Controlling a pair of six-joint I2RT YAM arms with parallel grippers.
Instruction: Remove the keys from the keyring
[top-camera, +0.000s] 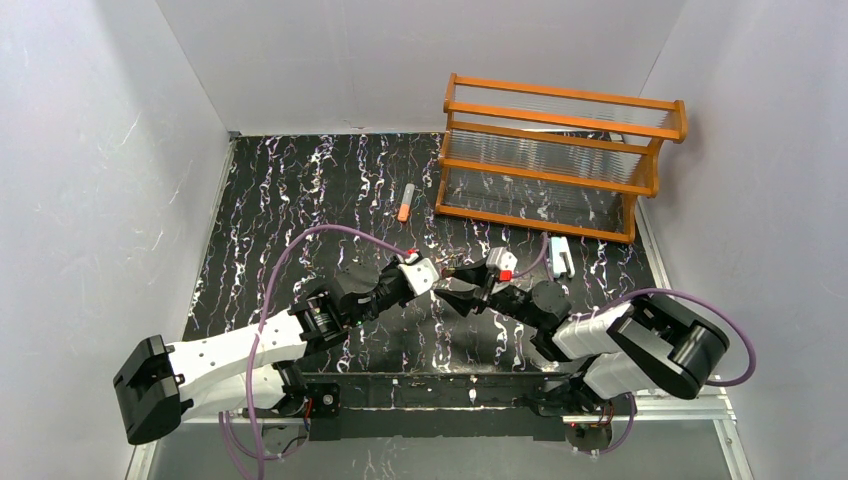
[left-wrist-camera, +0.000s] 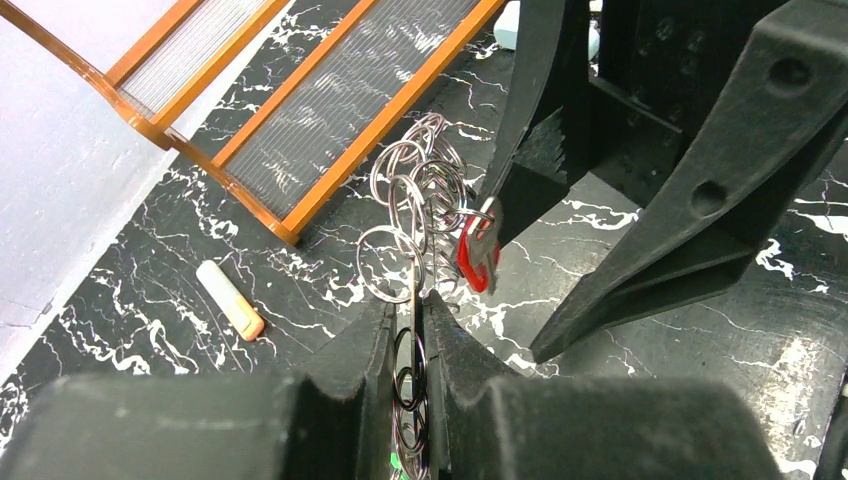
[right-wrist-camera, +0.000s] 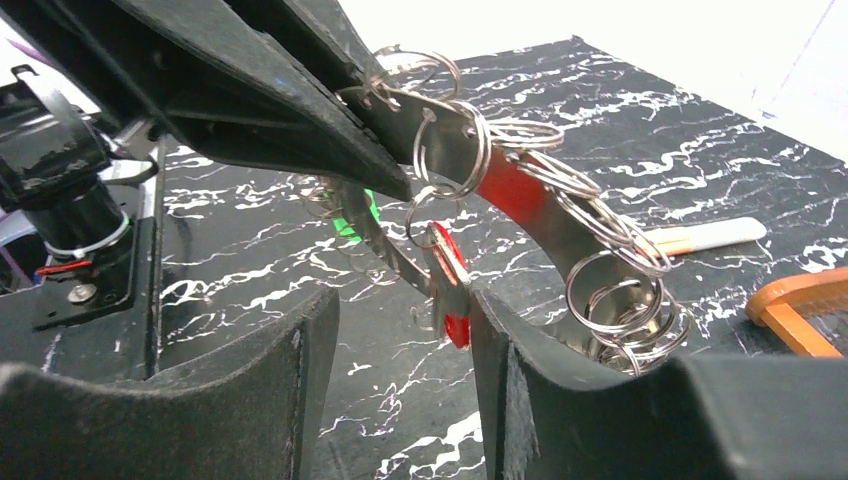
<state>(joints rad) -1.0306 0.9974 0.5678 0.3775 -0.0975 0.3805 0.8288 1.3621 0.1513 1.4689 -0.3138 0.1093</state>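
Note:
My left gripper (left-wrist-camera: 412, 305) is shut on the keyring (left-wrist-camera: 420, 190), a flat metal ring strung with many small wire rings and held edge-on above the table. A red key (right-wrist-camera: 455, 270) hangs from it, and a green key (right-wrist-camera: 350, 215) shows further back. My right gripper (right-wrist-camera: 400, 300) is open under the ring. The red key dangles between its fingers, right against the inner face of the right finger (right-wrist-camera: 500, 360); the other finger stands well apart. From above, both grippers meet at mid-table around the keyring (top-camera: 455, 266).
An orange wooden rack (top-camera: 560, 155) stands at the back right. An orange-and-grey tube (top-camera: 405, 203) lies on the black marbled table left of it. A pale white-blue clip (top-camera: 560, 256) lies in front of the rack, near my right arm.

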